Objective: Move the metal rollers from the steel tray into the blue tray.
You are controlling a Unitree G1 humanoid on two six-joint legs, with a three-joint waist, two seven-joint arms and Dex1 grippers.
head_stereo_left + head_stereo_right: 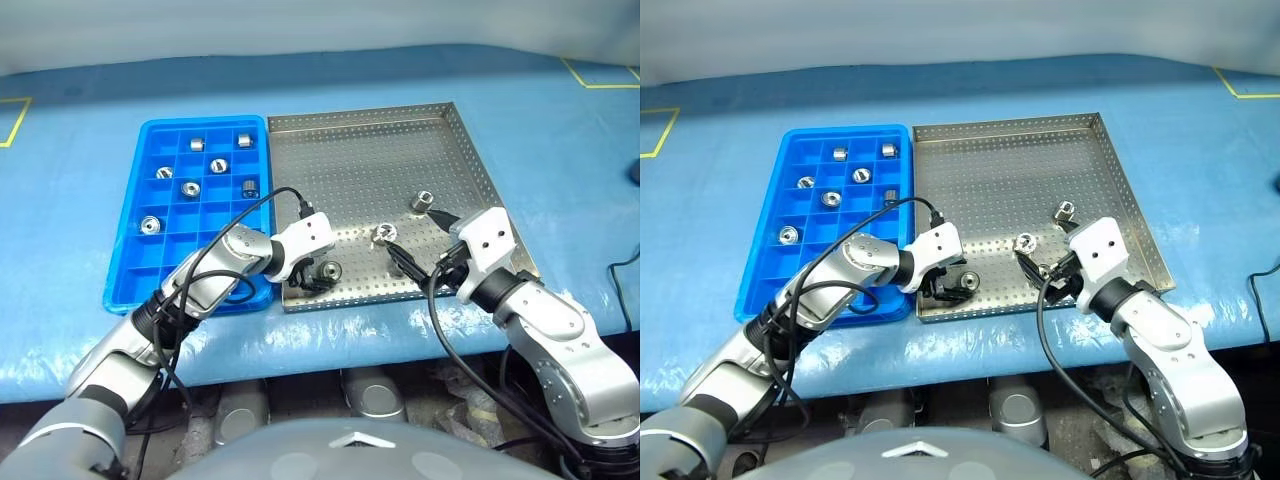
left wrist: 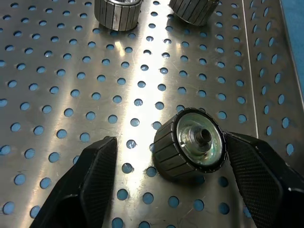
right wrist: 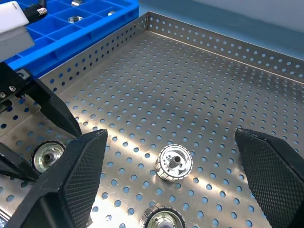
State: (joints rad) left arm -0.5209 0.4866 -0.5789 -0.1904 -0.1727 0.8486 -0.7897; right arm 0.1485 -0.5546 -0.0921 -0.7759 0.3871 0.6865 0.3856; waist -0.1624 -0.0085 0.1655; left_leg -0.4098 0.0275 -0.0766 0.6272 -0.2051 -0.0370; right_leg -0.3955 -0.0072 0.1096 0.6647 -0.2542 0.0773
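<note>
Straddling a metal roller [image 2: 190, 149] at the steel tray's [image 1: 400, 150] six-o'clock edge, the left gripper [image 2: 168, 183] touches it with one finger only. Right gripper [image 3: 190, 185] gapes wide, empty.

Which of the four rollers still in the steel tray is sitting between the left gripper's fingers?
The roller by the steel tray's near rim, closest to the blue tray; the left gripper straddles it. The other three lie free, farther right.

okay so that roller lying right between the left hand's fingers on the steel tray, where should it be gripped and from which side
Grip the roller across its ribbed outer wall, coming down from above with one finger on each side, as the left hand is already placed. It lies tilted on the steel tray, hollow end face turned up; one finger sits by the rim while the other stands apart, so closing should centre it.
</note>
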